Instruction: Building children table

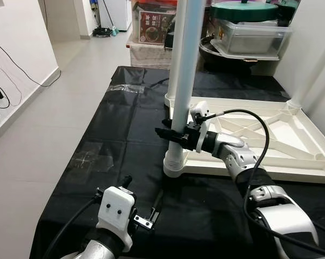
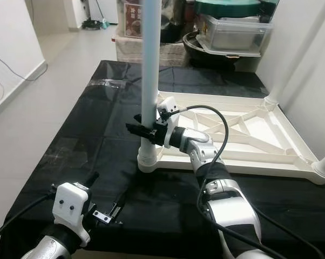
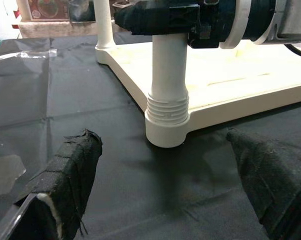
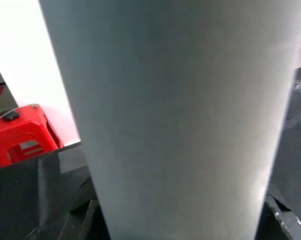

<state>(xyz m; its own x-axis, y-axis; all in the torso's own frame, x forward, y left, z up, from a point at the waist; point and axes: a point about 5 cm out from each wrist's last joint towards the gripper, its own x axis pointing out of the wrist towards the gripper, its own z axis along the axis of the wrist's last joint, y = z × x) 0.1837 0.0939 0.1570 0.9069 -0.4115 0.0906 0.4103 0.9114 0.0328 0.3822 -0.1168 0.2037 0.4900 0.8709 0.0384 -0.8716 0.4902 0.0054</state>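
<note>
A cream table top [image 1: 270,135] lies upside down on a black sheet [image 1: 124,140]. A white leg [image 1: 185,65] stands upright in its near left corner socket [image 1: 173,164]. My right gripper [image 1: 172,135] is shut on this leg a little above the socket, and the leg's grey-white surface [image 4: 170,115] fills the view close up. My left gripper [image 3: 165,175] is open low over the sheet in front of the socket [image 3: 166,125], its cloth-wrapped fingers [image 3: 73,172] apart and holding nothing. Another leg [image 3: 104,25] stands at the far corner.
Boxes and a clear plastic tub [image 1: 249,35] are stacked behind the sheet. A white wall [image 1: 308,48] is on the right. Grey tiled floor [image 1: 38,135] lies to the left, with cables along the wall. A red stool [image 4: 20,132] stands off to one side.
</note>
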